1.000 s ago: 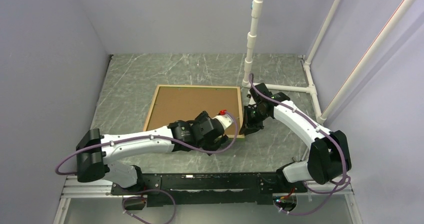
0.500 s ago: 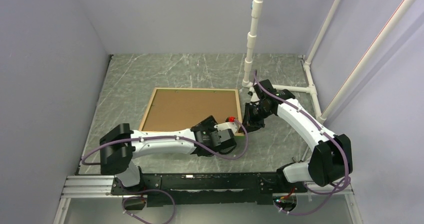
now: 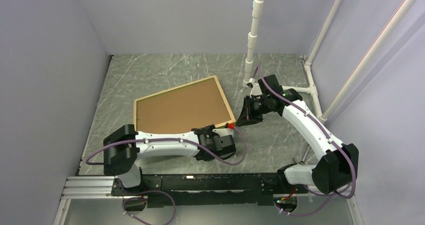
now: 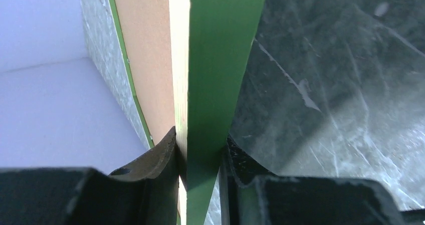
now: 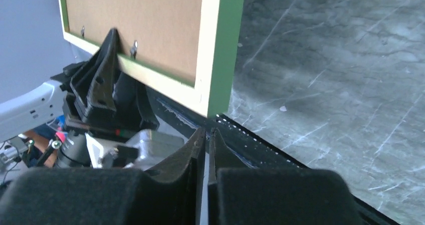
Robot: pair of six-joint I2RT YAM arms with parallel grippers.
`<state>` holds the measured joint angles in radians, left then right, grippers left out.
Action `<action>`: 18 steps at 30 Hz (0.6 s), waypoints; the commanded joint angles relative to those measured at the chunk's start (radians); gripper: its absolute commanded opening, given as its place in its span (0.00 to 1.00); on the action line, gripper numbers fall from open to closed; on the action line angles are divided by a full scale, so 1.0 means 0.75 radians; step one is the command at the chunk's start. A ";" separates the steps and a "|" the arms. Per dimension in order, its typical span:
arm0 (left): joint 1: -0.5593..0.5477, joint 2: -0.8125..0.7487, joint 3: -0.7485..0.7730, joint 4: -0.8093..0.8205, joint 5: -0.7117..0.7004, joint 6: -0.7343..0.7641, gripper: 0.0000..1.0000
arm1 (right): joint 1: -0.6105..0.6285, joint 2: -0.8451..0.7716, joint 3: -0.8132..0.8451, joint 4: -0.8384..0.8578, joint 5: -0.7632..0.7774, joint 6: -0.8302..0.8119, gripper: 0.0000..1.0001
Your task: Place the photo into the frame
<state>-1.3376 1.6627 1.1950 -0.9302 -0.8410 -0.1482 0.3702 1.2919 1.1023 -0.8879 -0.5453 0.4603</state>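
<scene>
Right, seen from overhead the left arm (image 3: 160, 144) lies low along the near side of the grey marbled surface (image 3: 145, 69), reaching rightward to the near right corner of the frame (image 4: 215, 59). The frame sits left of centre, turned out of square with the surface's edges. Its brown backing board (image 3: 180, 107) faces up inside the light wood rails. Its right end looks larger than its left in that view, so I read that end as raised, though I cannot be sure. The left fingers (image 3: 226, 131) hold it by the near rail, well left of that corner. On my left wrist camera the two black pads press the rail from either side, one on the pale wood, the other on the green.

Just right of the same corner are the right fingers (image 5: 206, 140), pressed together with only a thin slit between them and nothing in it. On the right wrist camera their tips sit just below the frame's green-edged corner; whether they touch it I cannot tell. That view also catches small metal tabs (image 5: 134, 48) along the board's edge. The right arm (image 3: 305, 125) bends back to its base at the near right, and white pipes (image 3: 253, 34) stand at the far right of the surface.
</scene>
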 commanded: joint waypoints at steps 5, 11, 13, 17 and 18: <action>0.023 -0.111 0.045 0.065 -0.122 -0.166 0.00 | 0.004 -0.041 0.062 -0.044 -0.069 -0.028 0.29; 0.019 -0.184 0.069 0.028 -0.094 -0.158 0.00 | -0.005 -0.099 0.155 -0.049 0.052 -0.071 0.57; 0.017 -0.232 0.076 0.016 -0.075 -0.152 0.00 | -0.006 -0.145 0.201 -0.029 0.121 -0.092 0.66; 0.014 -0.332 0.082 0.008 -0.017 -0.129 0.00 | -0.007 -0.256 0.257 0.063 0.232 -0.142 0.97; 0.014 -0.358 0.082 0.007 0.002 -0.120 0.00 | -0.007 -0.276 0.266 0.091 0.248 -0.157 0.99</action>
<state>-1.3193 1.5124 1.1954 -0.9668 -0.8623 -0.1875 0.3687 1.1774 1.2289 -0.9081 -0.4576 0.3996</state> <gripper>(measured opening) 0.309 0.936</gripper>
